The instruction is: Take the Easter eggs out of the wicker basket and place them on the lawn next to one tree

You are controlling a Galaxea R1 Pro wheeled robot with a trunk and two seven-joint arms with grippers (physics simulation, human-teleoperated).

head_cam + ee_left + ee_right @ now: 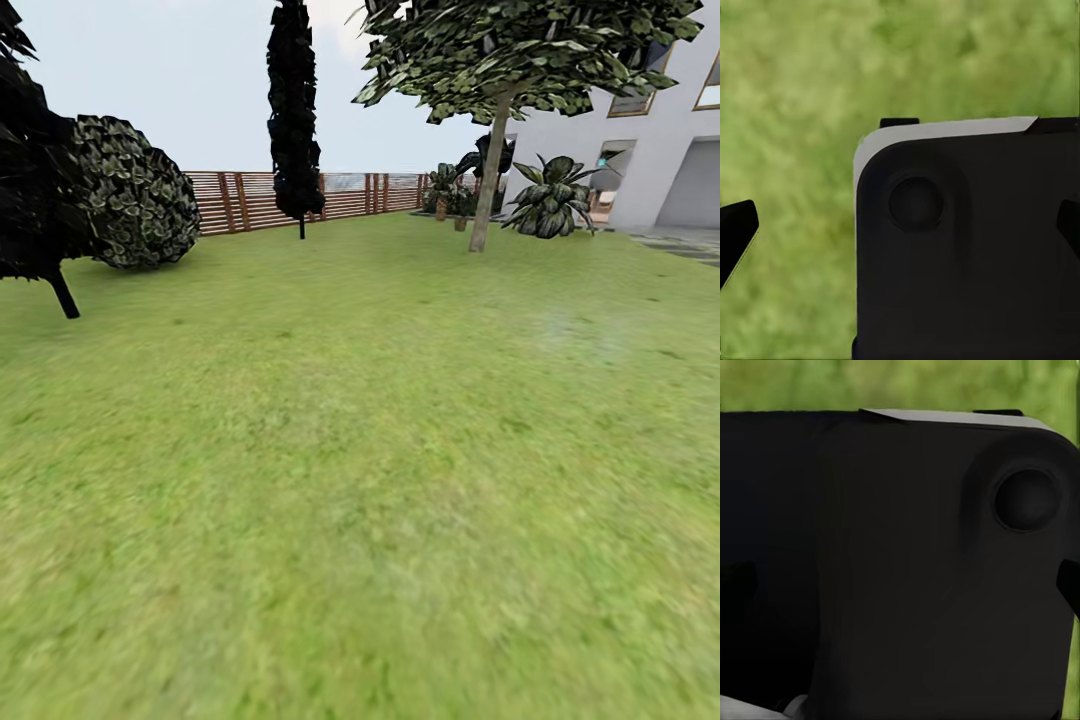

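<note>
At the upper left of the head view a round bush (135, 195) stands by the fence (250, 200); the tree (488, 175) rises at upper right, trunk leaning to the right. The lawn (360, 480) spreads below. I cannot tell either claw's state (dark robot housing (967, 247) blocks the wrist views). Judged risk: driving on could miss the basket.

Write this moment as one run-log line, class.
phase: in transit | ahead: lawn, tree, fence | eggs, basket: unsighted | grippers: state unclear
</note>
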